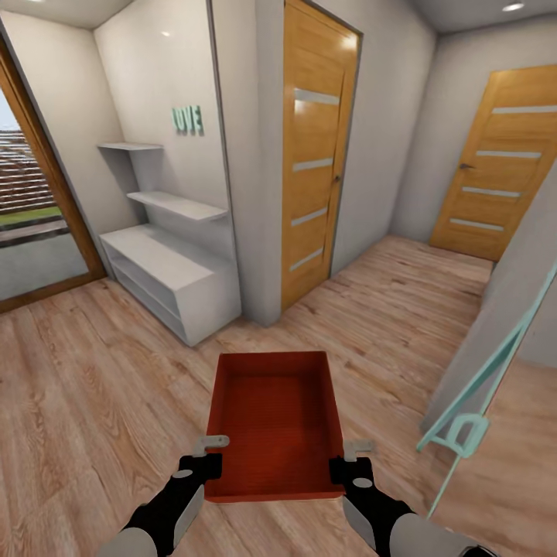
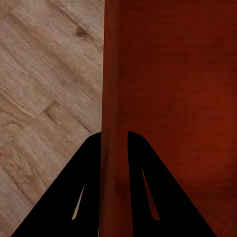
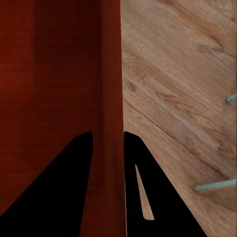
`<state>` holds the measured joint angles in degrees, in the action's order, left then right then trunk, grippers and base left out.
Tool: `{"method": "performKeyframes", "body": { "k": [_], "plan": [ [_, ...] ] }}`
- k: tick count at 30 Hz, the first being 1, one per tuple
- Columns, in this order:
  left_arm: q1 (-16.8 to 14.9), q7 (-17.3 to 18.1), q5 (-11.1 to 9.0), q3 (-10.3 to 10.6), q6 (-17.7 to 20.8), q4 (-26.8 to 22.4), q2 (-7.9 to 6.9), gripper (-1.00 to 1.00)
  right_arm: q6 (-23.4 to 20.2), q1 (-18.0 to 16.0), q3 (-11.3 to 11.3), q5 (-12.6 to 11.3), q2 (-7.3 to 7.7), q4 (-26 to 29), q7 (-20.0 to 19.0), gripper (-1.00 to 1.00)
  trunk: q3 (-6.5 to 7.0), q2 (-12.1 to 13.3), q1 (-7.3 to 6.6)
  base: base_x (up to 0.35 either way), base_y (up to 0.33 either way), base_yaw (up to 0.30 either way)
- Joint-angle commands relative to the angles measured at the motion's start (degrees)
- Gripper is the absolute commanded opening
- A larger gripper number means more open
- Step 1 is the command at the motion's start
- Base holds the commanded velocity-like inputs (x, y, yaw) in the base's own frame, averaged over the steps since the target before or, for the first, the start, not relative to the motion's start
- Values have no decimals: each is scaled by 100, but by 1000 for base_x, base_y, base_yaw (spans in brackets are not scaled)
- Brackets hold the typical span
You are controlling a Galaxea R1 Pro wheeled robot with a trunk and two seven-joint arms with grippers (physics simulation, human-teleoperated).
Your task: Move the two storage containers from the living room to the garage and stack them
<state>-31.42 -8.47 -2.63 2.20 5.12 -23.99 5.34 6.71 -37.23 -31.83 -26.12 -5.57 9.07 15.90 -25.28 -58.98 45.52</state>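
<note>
One orange-red storage container (image 1: 275,422) hangs in front of me above the light wood-plank floor, held level between both arms. My left gripper (image 1: 207,466) is shut on its left wall near the near corner. In the left wrist view the left gripper (image 2: 114,143) has a black finger on each side of the container wall (image 2: 111,89). My right gripper (image 1: 346,469) is shut on the right wall. In the right wrist view the right gripper (image 3: 107,143) likewise straddles the container wall (image 3: 111,74). The container is empty.
A white low shelf unit (image 1: 174,275) with wall shelves stands ahead left. Ahead is a wood door (image 1: 313,147) beside a wall corner, with another wood door (image 1: 499,166) at the far right. A teal frame (image 1: 483,387) leans close on my right. A glass door (image 1: 31,201) is at left.
</note>
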Motion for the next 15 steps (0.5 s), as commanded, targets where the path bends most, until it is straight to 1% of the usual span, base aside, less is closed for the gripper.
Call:
{"method": "performKeyframes", "body": {
  "k": [1, 15],
  "plan": [
    [-5, -76, 61, -57, 41, -18, -7, -100, 41, -3, -86, -51, 144, -46, 473, -100, -5, -4, 4, 322, 0, 0],
    [-5, -76, 61, -59, 41, -18, -7, -100, 41, -3, -86, -51, 135, -46, 476, -100, -5, -4, 4, 322, 0, -1]
  ]
}}
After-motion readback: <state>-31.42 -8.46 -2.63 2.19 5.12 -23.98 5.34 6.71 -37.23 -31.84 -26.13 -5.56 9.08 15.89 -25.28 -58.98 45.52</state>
